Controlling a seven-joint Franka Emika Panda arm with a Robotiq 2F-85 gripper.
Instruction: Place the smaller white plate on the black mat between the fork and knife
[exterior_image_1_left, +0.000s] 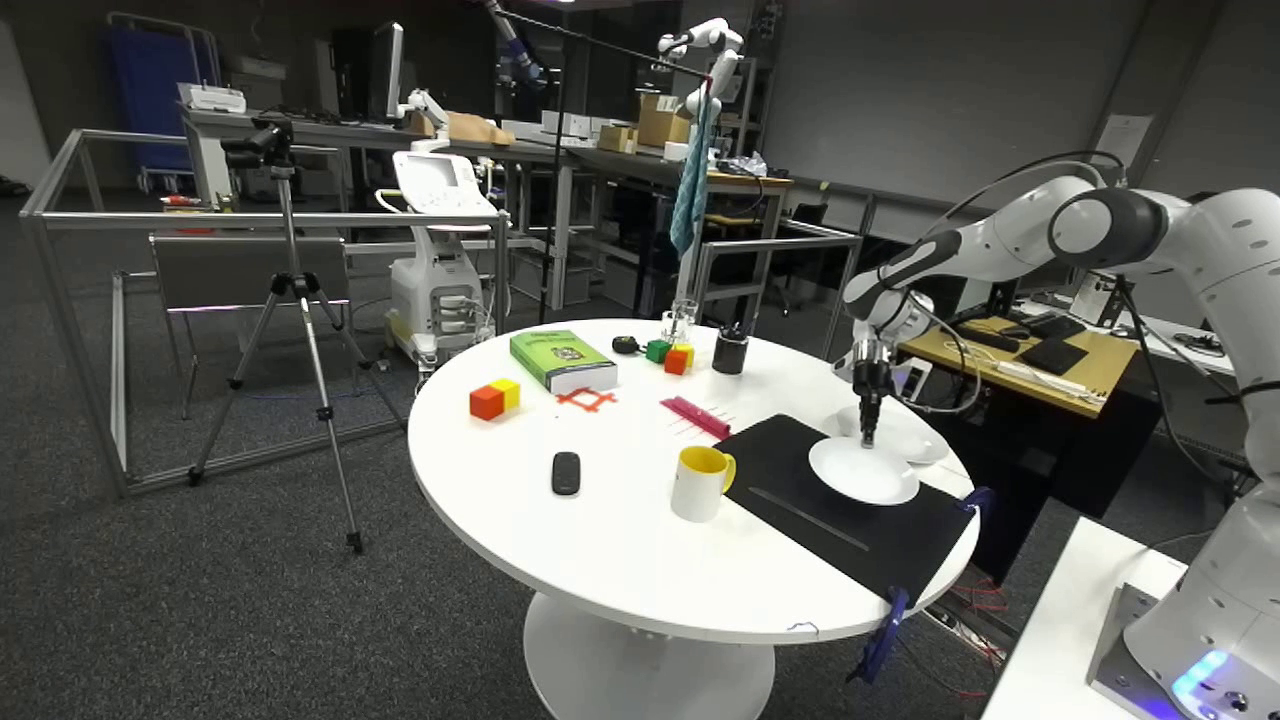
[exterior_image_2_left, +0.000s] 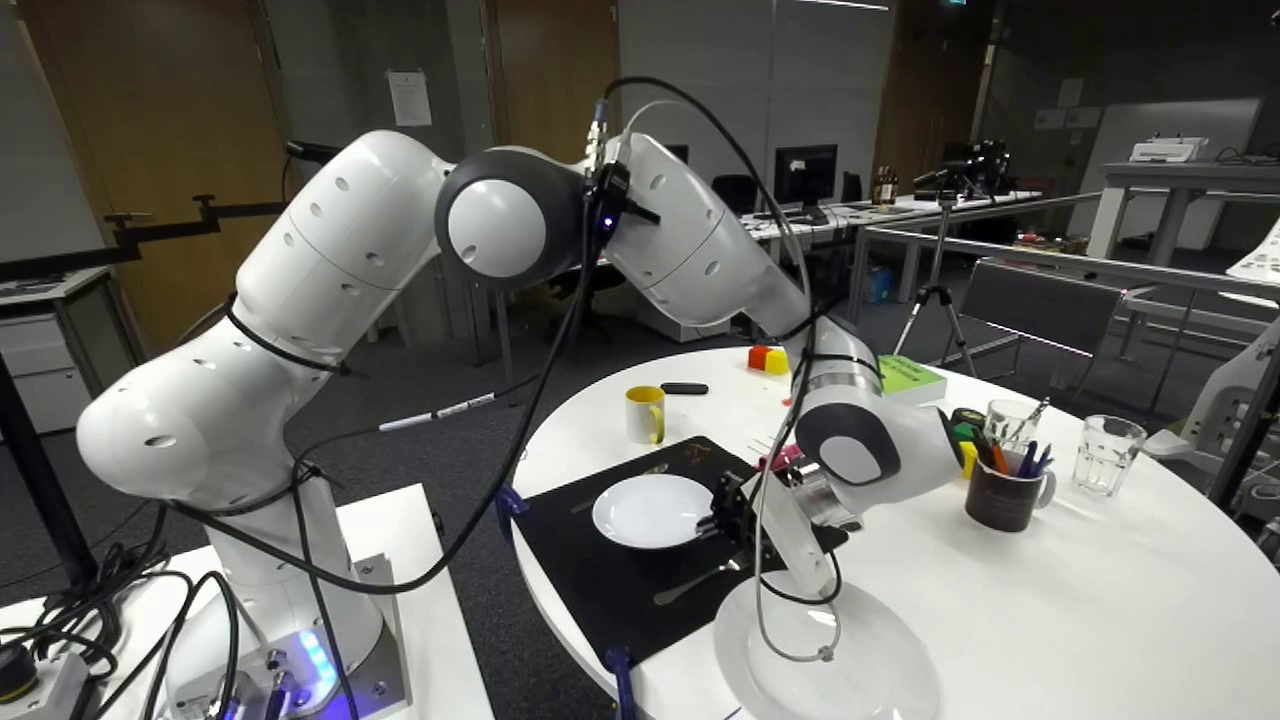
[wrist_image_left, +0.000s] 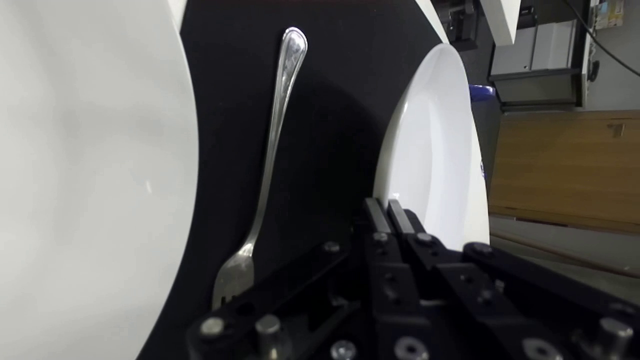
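While the smaller plate (exterior_image_2_left: 653, 511) is pinched by fingers (wrist_image_left: 401, 220) inside the mat's (exterior_image_2_left: 610, 582) edges, placing seems underway; lowering and release are needed.

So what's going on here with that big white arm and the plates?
A robot arm appears to be setting a place. Its end effector is shut on the rim of the smaller white plate, which is over the black mat, between the fork and the knife. I can't tell whether the plate touches the mat, but it hasn't been let go yet. A larger white plate lies on the fork's side.
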